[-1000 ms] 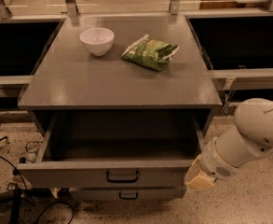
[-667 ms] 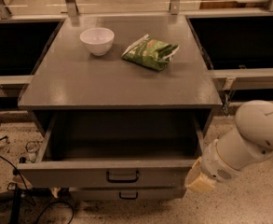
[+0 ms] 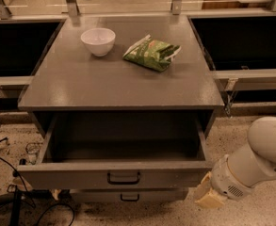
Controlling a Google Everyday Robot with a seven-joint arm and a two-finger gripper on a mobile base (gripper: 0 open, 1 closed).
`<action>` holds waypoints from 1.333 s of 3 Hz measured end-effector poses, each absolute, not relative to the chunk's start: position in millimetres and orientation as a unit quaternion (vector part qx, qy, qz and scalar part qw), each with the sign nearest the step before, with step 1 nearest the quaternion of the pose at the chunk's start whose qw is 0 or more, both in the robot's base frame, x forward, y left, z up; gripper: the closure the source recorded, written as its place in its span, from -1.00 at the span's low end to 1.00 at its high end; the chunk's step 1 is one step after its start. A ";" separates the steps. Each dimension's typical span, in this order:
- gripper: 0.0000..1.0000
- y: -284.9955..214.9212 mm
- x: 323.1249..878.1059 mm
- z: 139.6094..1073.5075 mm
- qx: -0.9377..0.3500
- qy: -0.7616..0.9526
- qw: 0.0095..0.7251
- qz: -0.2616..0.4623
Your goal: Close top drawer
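One grey cabinet fills your view, its surface (image 3: 118,84) above an open bay. Out of that bay the top drawer (image 3: 81,177) stands far out toward you, and what shows of its inside is bare. Judge it stiff, fairly heavy and sliding on runners. The gripper (image 3: 208,197) hangs low on the right, just beside the front panel's right end; whether it is open or closed you cannot tell. Push flat near the black bar handle (image 3: 123,178), since a corner push may rack it. Runners are hidden, and the lower drawer (image 3: 100,197) barely shows.
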State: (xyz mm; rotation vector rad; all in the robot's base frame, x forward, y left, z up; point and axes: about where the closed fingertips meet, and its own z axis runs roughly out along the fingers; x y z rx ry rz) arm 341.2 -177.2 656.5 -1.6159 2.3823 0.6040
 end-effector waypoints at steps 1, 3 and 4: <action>1.00 -175.4 345.9 656.6 -0.547 0.806 0.102 0.205; 1.00 -161.4 391.7 660.2 -0.546 0.804 0.116 0.205; 1.00 -152.0 427.3 662.0 -0.545 0.802 0.124 0.208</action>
